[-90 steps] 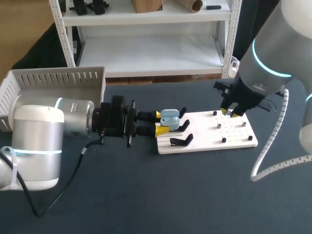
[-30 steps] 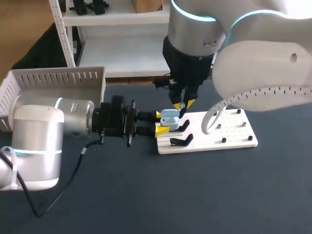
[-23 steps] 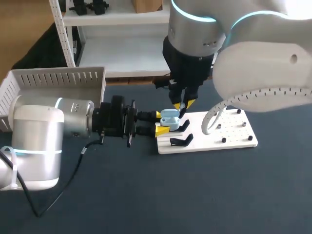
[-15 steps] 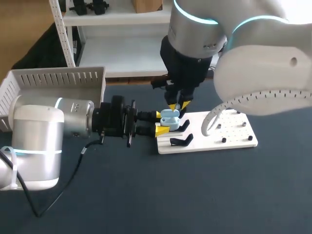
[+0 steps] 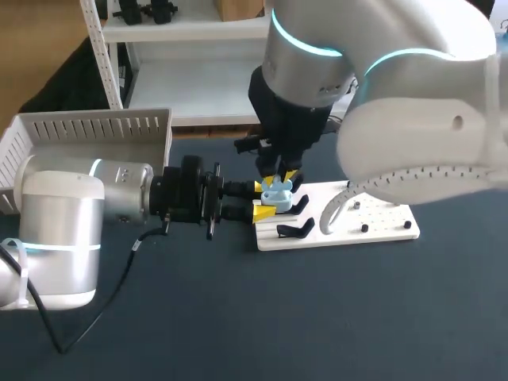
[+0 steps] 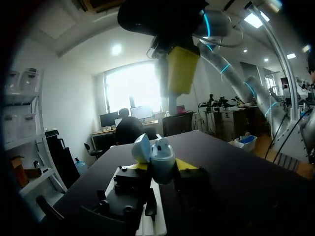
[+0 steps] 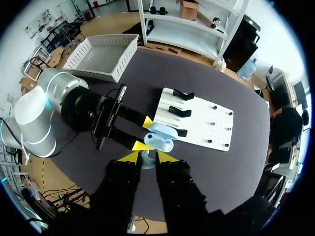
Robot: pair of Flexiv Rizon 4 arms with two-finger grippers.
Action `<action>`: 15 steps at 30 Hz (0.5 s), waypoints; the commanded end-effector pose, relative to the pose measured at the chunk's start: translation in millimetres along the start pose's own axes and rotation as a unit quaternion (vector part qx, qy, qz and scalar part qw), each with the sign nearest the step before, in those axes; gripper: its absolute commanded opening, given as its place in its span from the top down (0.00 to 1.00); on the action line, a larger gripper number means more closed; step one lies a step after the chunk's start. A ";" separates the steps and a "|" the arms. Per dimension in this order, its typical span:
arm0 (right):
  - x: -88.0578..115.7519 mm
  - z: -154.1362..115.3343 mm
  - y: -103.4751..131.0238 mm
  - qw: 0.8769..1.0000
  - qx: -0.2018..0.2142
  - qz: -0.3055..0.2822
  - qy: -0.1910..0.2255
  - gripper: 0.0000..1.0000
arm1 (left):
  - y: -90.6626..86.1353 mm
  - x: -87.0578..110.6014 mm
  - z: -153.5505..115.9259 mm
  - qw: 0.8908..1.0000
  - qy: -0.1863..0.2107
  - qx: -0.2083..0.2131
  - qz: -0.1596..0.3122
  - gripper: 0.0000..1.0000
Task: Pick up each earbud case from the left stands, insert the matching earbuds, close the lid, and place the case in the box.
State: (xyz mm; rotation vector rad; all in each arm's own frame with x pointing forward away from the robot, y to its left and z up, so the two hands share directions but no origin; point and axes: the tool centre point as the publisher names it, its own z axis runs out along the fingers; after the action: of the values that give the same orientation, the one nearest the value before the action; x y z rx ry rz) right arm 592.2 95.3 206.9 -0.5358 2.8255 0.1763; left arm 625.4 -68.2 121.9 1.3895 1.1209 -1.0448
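Head view: we're evenly bright from above, with no hard shadows on the dark matte table (image 5: 238, 317); the flat white peg board (image 5: 381, 226) stands out clean.
Glare: there's a soft shine on the glossy white shell of our right arm (image 5: 421, 135).
Left wrist view: hard light pours straight at us from past the table's far end. The pale blue earbud case (image 6: 157, 157) is lit on top, and our left gripper (image 6: 162, 166) beneath it is nearly black.
Right wrist view: bright and even here, with our right gripper (image 7: 147, 157) dark in its own shade.
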 end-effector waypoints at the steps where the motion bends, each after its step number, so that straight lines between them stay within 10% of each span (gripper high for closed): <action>1: -8.0 8.4 9.0 1.000 0.012 0.000 0.007 1.00 | 0.1 0.4 0.3 1.000 -0.001 -0.001 0.001 1.00; 15: -14.9 23.5 11.1 0.999 0.032 0.016 0.011 1.00 | 0.1 0.4 0.3 1.000 -0.001 -0.001 0.001 1.00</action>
State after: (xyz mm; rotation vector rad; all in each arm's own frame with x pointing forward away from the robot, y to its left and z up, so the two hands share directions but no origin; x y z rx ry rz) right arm 604.3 113.2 190.3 -0.4809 2.8471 0.0838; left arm 625.4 -68.2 121.9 1.3895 1.1209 -1.0448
